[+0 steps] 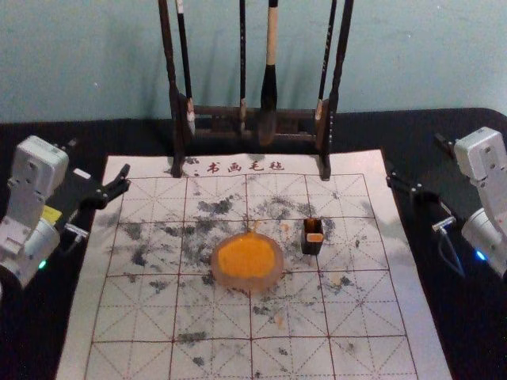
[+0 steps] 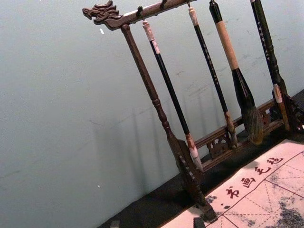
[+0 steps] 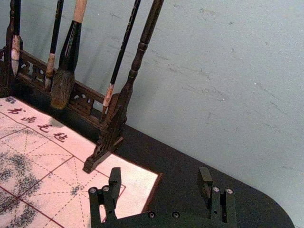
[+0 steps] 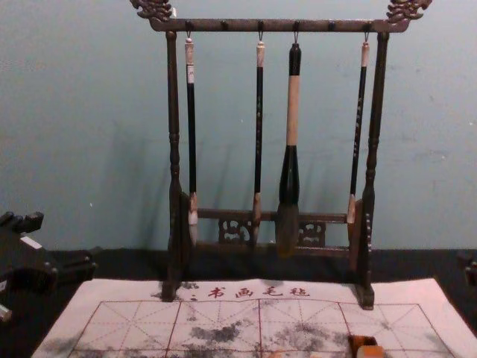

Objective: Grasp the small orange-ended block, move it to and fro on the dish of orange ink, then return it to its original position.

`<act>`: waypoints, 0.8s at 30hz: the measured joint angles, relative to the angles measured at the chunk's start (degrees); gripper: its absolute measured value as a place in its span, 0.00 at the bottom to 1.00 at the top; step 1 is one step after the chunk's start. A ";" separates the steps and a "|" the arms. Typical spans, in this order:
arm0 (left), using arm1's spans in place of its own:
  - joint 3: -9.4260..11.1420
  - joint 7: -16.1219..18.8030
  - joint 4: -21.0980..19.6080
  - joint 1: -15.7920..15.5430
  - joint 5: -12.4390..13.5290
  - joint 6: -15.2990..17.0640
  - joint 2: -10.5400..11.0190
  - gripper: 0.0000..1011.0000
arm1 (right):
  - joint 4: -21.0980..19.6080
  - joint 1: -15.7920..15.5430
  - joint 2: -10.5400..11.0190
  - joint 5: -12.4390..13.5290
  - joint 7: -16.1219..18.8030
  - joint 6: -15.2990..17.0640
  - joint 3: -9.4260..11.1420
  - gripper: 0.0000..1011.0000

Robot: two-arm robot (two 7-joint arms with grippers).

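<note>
Block [image 4: 370,350] cut off below, chest view

The robot's left arm [image 1: 33,186] reaches in at the left edge of the head view, its pale casing bent at the wrist and a green light [image 1: 43,264] glowing low on it. The left gripper [image 1: 101,157] hangs forward and inward, fingers spread wide, with nothing between them. Opposite, at the right edge, the right arm [image 1: 485,168] takes much the same pose (a near mirror, though its light [image 1: 481,256] is blue), a thin cable [image 1: 450,252] looping beneath. The right gripper [image 1: 413,153] is likewise spread and empty, its dark fingers [image 3: 114,183] well apart in its wrist view.
</note>
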 joint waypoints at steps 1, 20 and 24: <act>0.00 0.00 0.00 0.00 0.00 0.00 0.00 0.99 | 0.00 0.00 0.00 0.00 0.00 0.00 0.00 0.99; 0.00 0.00 0.00 0.00 0.00 0.00 0.00 0.99 | 0.00 0.00 0.00 0.00 0.00 0.00 0.00 0.99; 0.00 0.00 0.00 0.00 0.00 0.00 0.00 0.99 | 0.00 0.00 0.00 0.00 0.00 0.00 0.00 0.99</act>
